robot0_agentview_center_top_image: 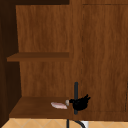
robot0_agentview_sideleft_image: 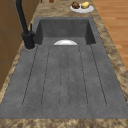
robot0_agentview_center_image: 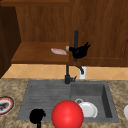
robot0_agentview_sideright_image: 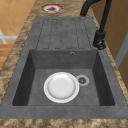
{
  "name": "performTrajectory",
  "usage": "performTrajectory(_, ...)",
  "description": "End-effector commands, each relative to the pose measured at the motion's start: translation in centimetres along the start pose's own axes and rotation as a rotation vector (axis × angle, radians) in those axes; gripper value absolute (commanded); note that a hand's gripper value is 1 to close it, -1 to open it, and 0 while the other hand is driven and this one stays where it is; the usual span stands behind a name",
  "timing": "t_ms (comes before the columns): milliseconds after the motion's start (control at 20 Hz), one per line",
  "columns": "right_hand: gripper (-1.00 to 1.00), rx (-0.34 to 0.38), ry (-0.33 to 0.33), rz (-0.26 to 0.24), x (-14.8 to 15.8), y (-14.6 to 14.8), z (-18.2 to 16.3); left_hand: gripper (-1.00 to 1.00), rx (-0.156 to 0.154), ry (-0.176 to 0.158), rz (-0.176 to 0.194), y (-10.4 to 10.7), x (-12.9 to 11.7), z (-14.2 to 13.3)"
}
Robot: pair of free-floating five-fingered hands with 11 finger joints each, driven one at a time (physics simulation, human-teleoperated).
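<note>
My right hand (robot0_agentview_center_image: 80, 51) hovers at the lower shelf (robot0_agentview_center_image: 35, 53) of the open wall cabinet, in front of the closed door's black vertical handle (robot0_agentview_center_image: 76, 37). Its fingertips pinch the pale end of a pink piece of food (robot0_agentview_center_image: 58, 51) that lies low over the shelf, to the hand's left. The upper view has the same hand (robot0_agentview_center_top_image: 80, 103), food (robot0_agentview_center_top_image: 59, 105) and shelf (robot0_agentview_center_top_image: 35, 107). My left hand (robot0_agentview_center_image: 37, 116) hangs low in front of the drainboard, next to a big red ball (robot0_agentview_center_image: 67, 114).
A white plate (robot0_agentview_sideright_image: 61, 87) lies in the basin beside the drain (robot0_agentview_sideright_image: 82, 80). The black faucet (robot0_agentview_center_image: 67, 75) stands behind the sink. A red-rimmed plate (robot0_agentview_center_image: 5, 105) sits on the left counter, a plate of food (robot0_agentview_sideleft_image: 82, 7) on the right one.
</note>
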Motion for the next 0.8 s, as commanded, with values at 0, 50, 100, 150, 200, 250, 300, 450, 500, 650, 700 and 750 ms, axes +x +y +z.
performTrajectory(0,1.00,-0.065,-0.017,0.004,-0.5,2.9,-0.3,0.00,0.000,0.000,0.000,0.0,0.0,0.0)
performTrajectory(50,1.00,-0.086,-0.027,-0.011,-0.5,2.1,0.3,0.00,0.000,0.000,0.000,0.0,0.0,0.0)
performTrajectory(100,1.00,-0.095,-0.053,-0.039,-0.4,0.6,1.1,0.00,0.000,0.000,0.000,0.0,0.0,0.0)
performTrajectory(150,1.00,-0.082,-0.074,-0.062,-0.2,0.2,1.3,0.00,0.000,0.000,0.000,0.0,0.0,0.0)
performTrajectory(200,1.00,-0.081,-0.075,-0.065,-0.3,0.0,1.3,0.00,0.000,0.000,0.000,0.0,0.0,0.0)
performTrajectory(250,1.00,-0.073,-0.057,-0.046,-0.4,0.4,1.1,0.00,0.000,0.000,0.000,0.0,0.0,0.0)
performTrajectory(300,1.00,-0.074,-0.007,-0.020,-0.5,0.5,1.2,0.00,0.000,0.000,0.000,0.0,0.0,0.0)
performTrajectory(450,1.00,-0.107,-0.018,-0.019,-0.6,0.7,1.5,0.00,0.000,0.000,0.000,0.0,0.0,0.0)
performTrajectory(500,1.00,-0.113,-0.027,-0.011,-1.1,0.5,1.7,0.00,0.000,0.000,0.000,0.0,0.0,0.0)
performTrajectory(650,1.00,-0.140,-0.049,-0.020,-1.3,-0.4,2.6,0.00,0.000,0.000,0.000,0.0,0.0,0.0)
performTrajectory(700,1.00,-0.149,-0.054,-0.017,-1.8,-1.5,3.0,0.00,0.000,0.000,0.000,0.0,0.0,0.0)
performTrajectory(750,1.00,-0.192,-0.057,-0.017,-2.0,-2.0,2.5,0.00,0.000,0.000,0.000,0.0,0.0,0.0)
